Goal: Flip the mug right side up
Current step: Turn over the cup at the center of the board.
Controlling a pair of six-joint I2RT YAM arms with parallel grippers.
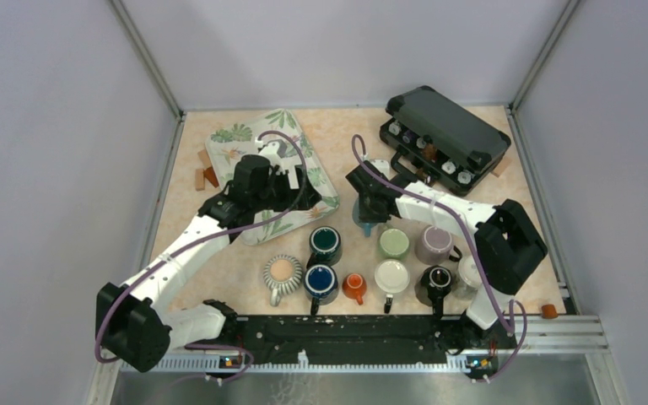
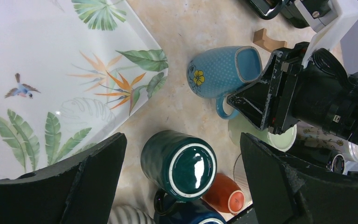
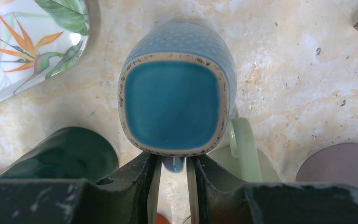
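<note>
Left gripper (image 2: 182, 140): spread wide, idle over leafy tray's corner. Right gripper (image 3: 173, 163): fingers pinching handle (image 2: 221, 111) of blue mug (image 3: 175, 107). Mug upside down, squarish end toward my wrist, just beyond pale green mug (image 3: 244, 140), near leafy tray (image 3: 32, 51). Step judged: grasping handle. Next: roll wrist until mouth faces up, lower, release.

R wrist: blue mug (image 3: 177, 88) handle mostly hid btwn right claw (image 3: 173, 163) fingers | top: case (image 1: 447, 135) contents too small
</note>
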